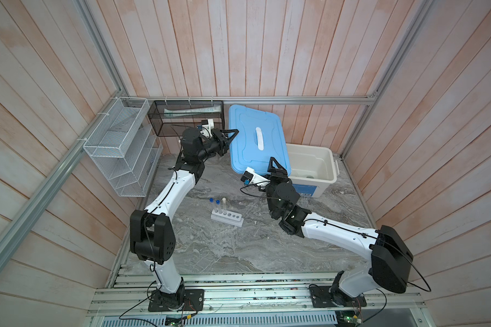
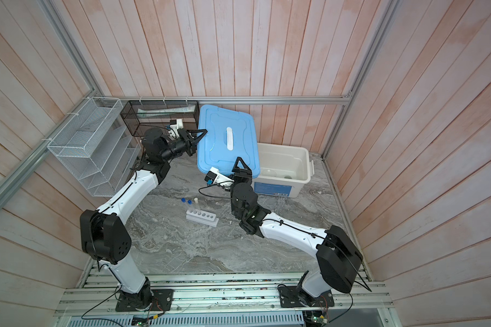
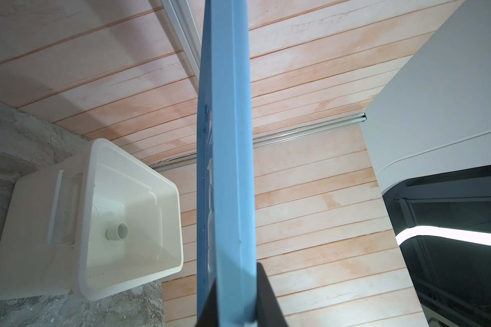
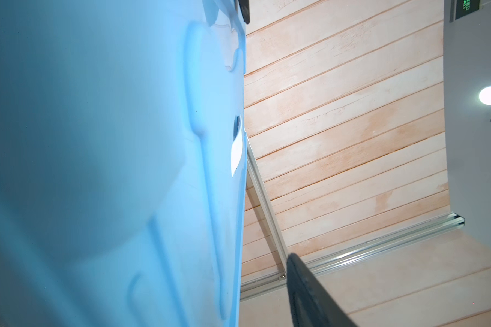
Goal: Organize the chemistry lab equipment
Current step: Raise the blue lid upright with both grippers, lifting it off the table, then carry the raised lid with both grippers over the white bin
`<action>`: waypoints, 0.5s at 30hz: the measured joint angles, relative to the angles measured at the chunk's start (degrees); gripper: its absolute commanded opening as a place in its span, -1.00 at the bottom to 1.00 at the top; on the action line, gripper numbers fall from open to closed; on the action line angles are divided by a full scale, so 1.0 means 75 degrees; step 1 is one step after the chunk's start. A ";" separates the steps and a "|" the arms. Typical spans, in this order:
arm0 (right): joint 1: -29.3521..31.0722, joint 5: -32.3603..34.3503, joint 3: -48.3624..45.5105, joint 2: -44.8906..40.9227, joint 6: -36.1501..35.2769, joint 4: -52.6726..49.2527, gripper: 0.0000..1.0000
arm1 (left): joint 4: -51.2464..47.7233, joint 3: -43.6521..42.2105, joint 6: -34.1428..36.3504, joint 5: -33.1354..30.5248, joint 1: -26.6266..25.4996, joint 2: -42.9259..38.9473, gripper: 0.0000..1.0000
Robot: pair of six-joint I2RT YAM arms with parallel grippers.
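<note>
Now, test tubes: likely fragile, slippery; pinch mid-shaft, at rack nine o'clock.
Left gripper: clamping blue lid.
Right gripper: released.

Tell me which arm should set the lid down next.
Left. The left tool pinches the lid at its edge from both sides. The right tool looks open: its visible finger stands off the lid, so it would probably need to grip first.

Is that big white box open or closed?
Open: the blue lid is lifted off and tilted up, and the white bin's inside shows.
</note>
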 measured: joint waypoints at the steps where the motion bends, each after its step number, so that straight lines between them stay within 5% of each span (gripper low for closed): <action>1: 0.0000 0.0029 -0.0047 -0.0003 0.0087 0.0052 0.41 | 0.0064 0.0000 -0.0023 0.0023 0.0000 0.0026 -0.86; 8: 0.0000 0.0262 -0.0382 -0.0178 0.1119 -0.0551 0.50 | 0.0341 0.0125 -0.0111 0.0236 0.0137 0.0312 -0.86; 15: 0.0003 0.0204 -0.0723 -0.1370 0.3433 -0.2990 0.53 | 0.0562 0.0530 -0.0184 0.0711 0.0714 0.0536 -0.86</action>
